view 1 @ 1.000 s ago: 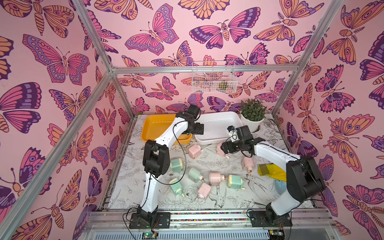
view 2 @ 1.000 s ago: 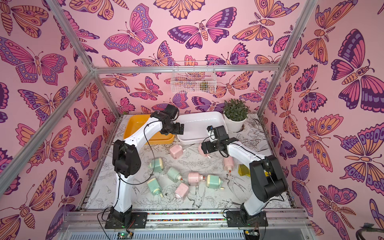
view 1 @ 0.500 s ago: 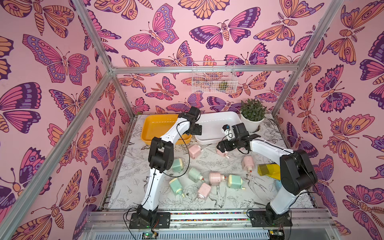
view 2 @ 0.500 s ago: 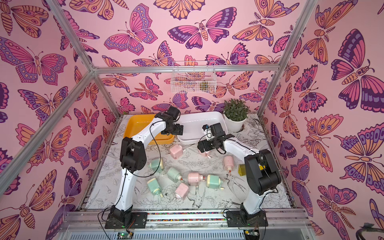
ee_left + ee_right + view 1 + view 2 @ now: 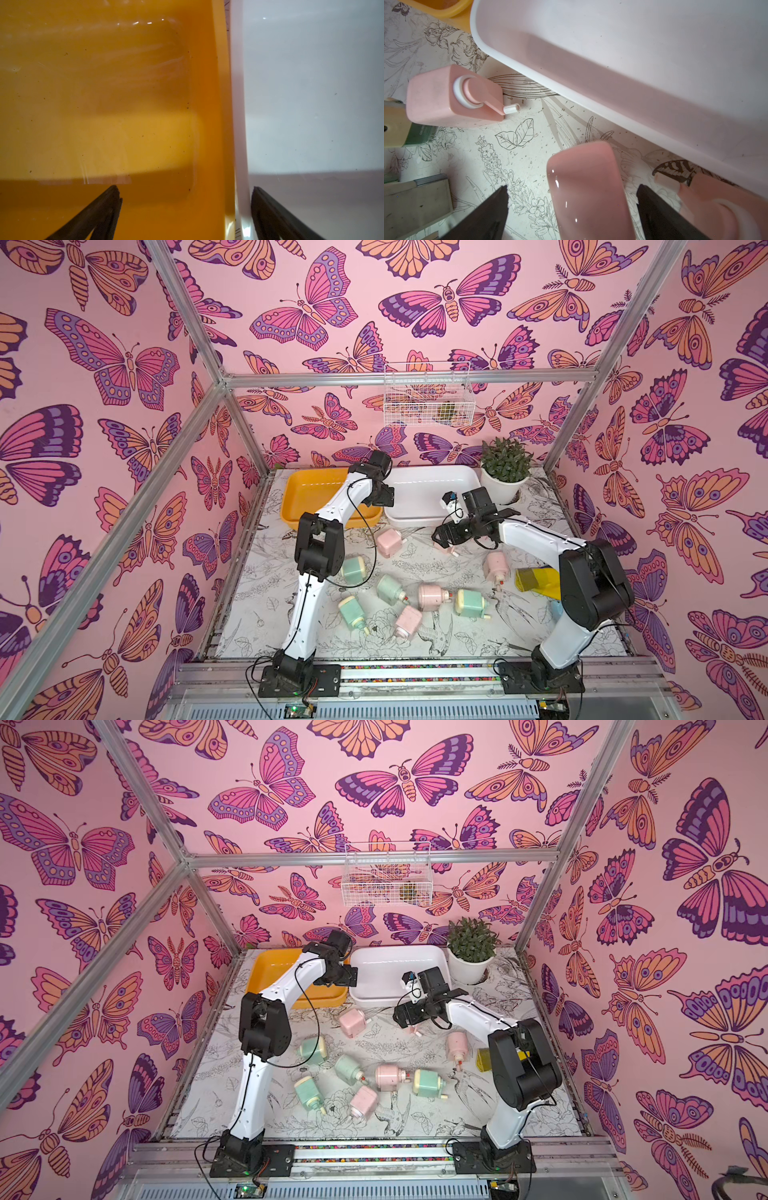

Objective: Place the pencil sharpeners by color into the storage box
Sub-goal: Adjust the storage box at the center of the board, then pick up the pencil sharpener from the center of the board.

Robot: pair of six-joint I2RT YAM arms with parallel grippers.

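Pink and mint green pencil sharpeners lie scattered on the printed mat in both top views, such as a pink one (image 5: 388, 542) and a green one (image 5: 469, 603). At the back stand an orange storage box (image 5: 316, 497) and a white storage box (image 5: 432, 489), both empty. My right gripper (image 5: 572, 187) is open and straddles a pink sharpener (image 5: 587, 187) in front of the white box (image 5: 633, 62), fingers clear of its sides. My left gripper (image 5: 187, 191) hangs open and empty over the shared edge of the orange box (image 5: 104, 104) and the white box (image 5: 311, 104).
A potted plant (image 5: 505, 468) stands at the back right, a wire basket (image 5: 428, 393) hangs on the back wall. A translucent yellow piece (image 5: 536, 580) and a pale blue item (image 5: 556, 610) lie by the right arm. Another pink sharpener (image 5: 452, 97) sits near the white box's corner.
My right gripper has slid left over the pink sharpener in front of the white box. The left arm's elbow shifted slightly; its gripper stays over the boxes.
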